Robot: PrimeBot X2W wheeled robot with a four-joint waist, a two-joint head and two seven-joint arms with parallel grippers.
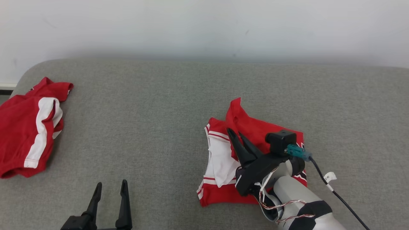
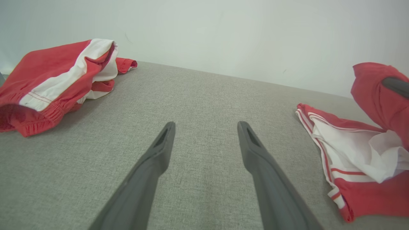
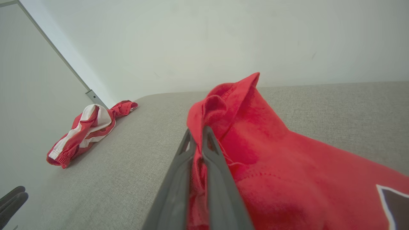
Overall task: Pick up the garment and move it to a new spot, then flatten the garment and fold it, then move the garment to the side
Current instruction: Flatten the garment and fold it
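Garment (image 1: 220, 156), red and white, lies right of centre on the grey cushion (image 1: 159, 105), long axis near-to-far, 1 red corner pointing at the wall (image 1: 204, 25), right side hidden by the arm (image 1: 300, 198). Left gripper (image 1: 111, 183): fingers apart, empty. Right gripper (image 1: 235, 132): fingers clamped on a red fold.

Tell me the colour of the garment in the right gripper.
Garment: red with white panels; clearest in head view.

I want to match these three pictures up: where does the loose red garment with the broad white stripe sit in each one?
Head view: the striped garment lies at the far left edge.
Left wrist view: striped garment at upper left.
Right wrist view: striped garment at middle left, by the wall.
Shared landmark: the other red garment, held by the right gripper.
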